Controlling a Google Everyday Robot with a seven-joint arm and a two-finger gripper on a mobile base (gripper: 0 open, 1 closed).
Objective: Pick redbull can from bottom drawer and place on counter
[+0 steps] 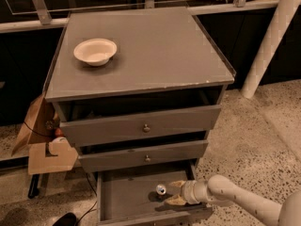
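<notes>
The redbull can (161, 189) stands upright on the floor of the pulled-out bottom drawer (127, 199), its shiny silver top showing. My gripper (172, 192) reaches into the drawer from the right, low and level with the can. Its tan fingers (178, 184) are spread open just right of the can, which is not between them. The counter (146, 51) is the flat grey-brown top of the cabinet, above the drawers.
A pale bowl (95, 51) sits on the counter's left side. The two upper drawers (141, 126) with small knobs stand slightly open above my arm (235, 197). Cardboard pieces (44, 145) lean at the cabinet's left. A white pole (270, 41) stands at the right.
</notes>
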